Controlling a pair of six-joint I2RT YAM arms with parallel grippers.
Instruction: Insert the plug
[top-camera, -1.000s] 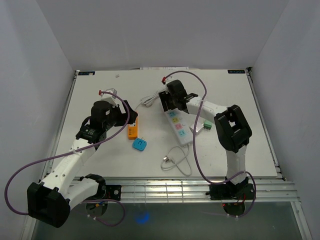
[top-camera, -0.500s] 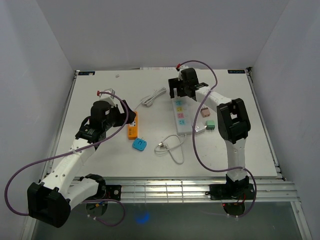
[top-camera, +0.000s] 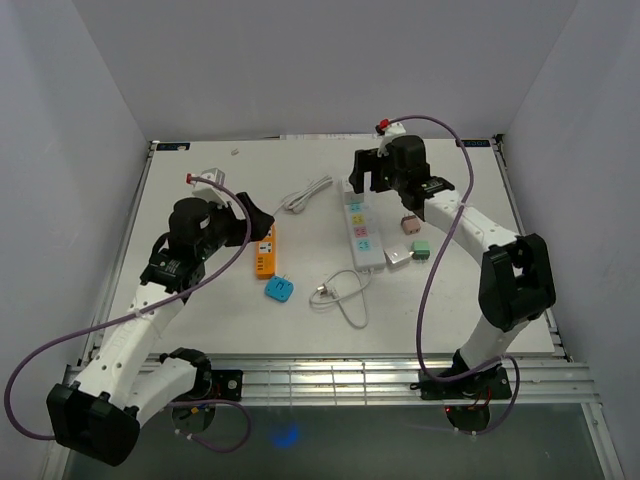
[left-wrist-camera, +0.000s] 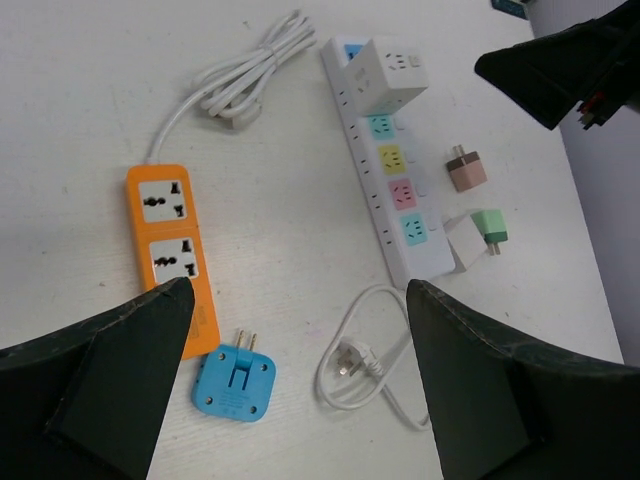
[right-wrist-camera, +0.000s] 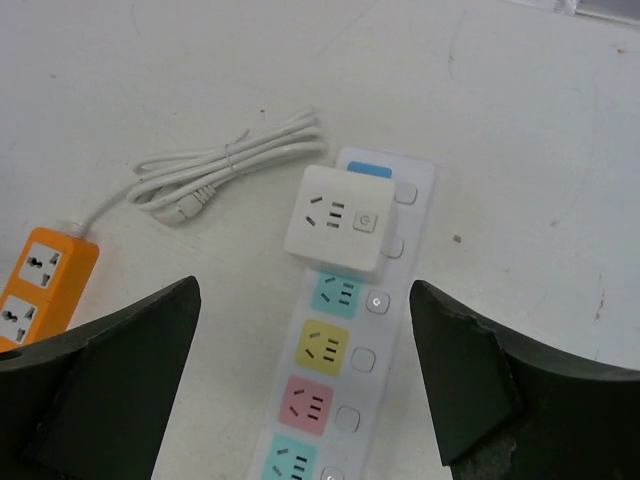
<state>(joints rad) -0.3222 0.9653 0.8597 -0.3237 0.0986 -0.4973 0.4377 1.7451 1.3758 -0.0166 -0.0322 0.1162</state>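
White power strip (top-camera: 362, 232) with blue, teal, yellow and pink sockets, orange strip (top-camera: 265, 250), blue plug (top-camera: 279, 290)

Table (right-wrist-camera: 520, 120): matt white, faint specks/scuffs.
White strip (right-wrist-camera: 385, 330), under R hand: smooth plastic, slight sheen; coloured socket faces look matt.
Cube adapter (right-wrist-camera: 335, 232), between R fingers (right-wrist-camera: 90, 390) in wrist view: white plastic, satin.
Orange strip (left-wrist-camera: 170, 245), by L hand: smooth plastic, semi-gloss.
Blue plug (left-wrist-camera: 235, 382), between L fingers (left-wrist-camera: 110, 390): matt plastic body, bare metal pins.
Cable (right-wrist-camera: 228, 160): white plastic sheath, smooth.
Both finger pairs: black, matt, prob. plastic.
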